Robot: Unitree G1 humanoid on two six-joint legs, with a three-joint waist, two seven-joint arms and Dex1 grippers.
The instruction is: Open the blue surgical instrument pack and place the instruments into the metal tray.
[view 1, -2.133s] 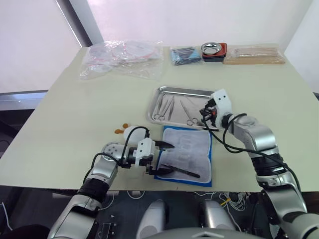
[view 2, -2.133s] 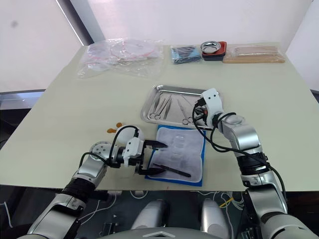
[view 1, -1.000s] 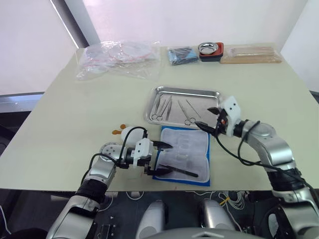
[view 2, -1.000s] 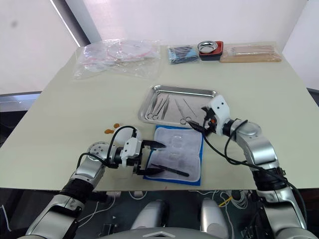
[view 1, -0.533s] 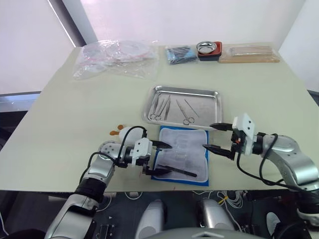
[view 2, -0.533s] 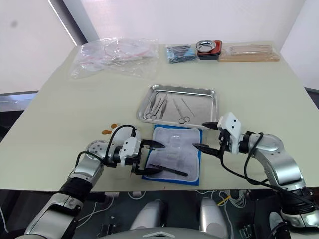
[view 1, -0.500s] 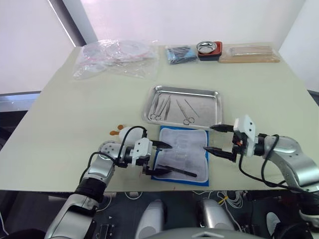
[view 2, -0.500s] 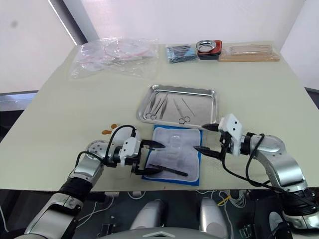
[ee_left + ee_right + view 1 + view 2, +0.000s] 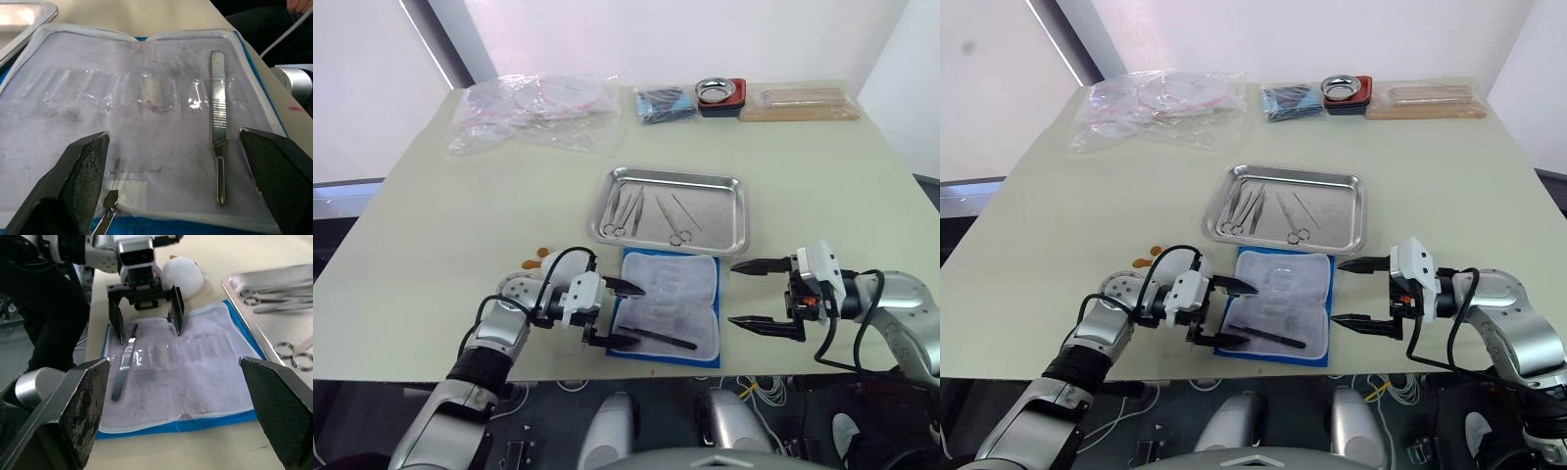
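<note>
The blue surgical instrument pack (image 9: 672,302) lies open near the table's front edge, its whitish pocketed inside facing up. One slim silver instrument (image 9: 658,339) rests on its near part, also seen in the left wrist view (image 9: 217,125). Behind the pack, the metal tray (image 9: 741,211) holds several instruments (image 9: 642,211), scissors and forceps. My left gripper (image 9: 639,314) stands open over the pack's left edge, fingers straddling it and gripping nothing. My right gripper (image 9: 732,294) hangs open and empty just right of the pack.
A small white rounded object (image 9: 557,265) with orange bits sits by my left wrist. Along the far edge lie a clear plastic bag (image 9: 533,108), a dark-blue packet (image 9: 656,103), a round bowl in a red holder (image 9: 720,92) and a tan pack (image 9: 798,101).
My right gripper has drawn back from the tray's near right corner to a spot right of the pack, and has opened. The left gripper has kept its place.
</note>
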